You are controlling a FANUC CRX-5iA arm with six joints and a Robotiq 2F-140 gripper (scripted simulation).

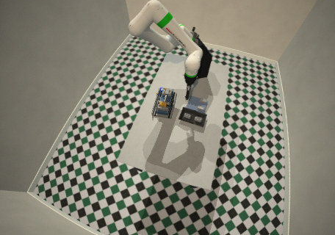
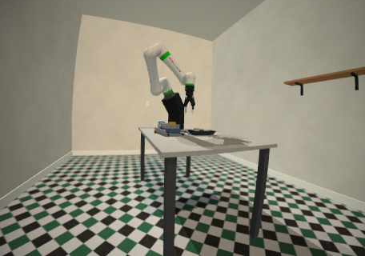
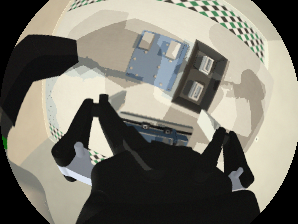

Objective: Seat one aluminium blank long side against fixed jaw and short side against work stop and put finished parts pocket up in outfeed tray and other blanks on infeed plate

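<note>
We see a pale grey desk (image 1: pixel 173 160) on dark legs standing on a green, black and white checkered floor (image 1: pixel 92 175), with plain walls around and a wooden shelf (image 2: pixel 324 78) on the right wall. On the desk the vise (image 1: pixel 164 102) sits beside the blue infeed plate (image 1: pixel 196 103), and the dark outfeed tray (image 1: pixel 192 117) touches the plate's near edge with two finished parts in it. Two pale blanks (image 3: pixel 158 46) lie on the plate in the wrist view. Our fingers (image 2: pixel 189 106) hang in the air above the plate and vise, spread fully wide, holding nothing and well apart from the blanks below.
</note>
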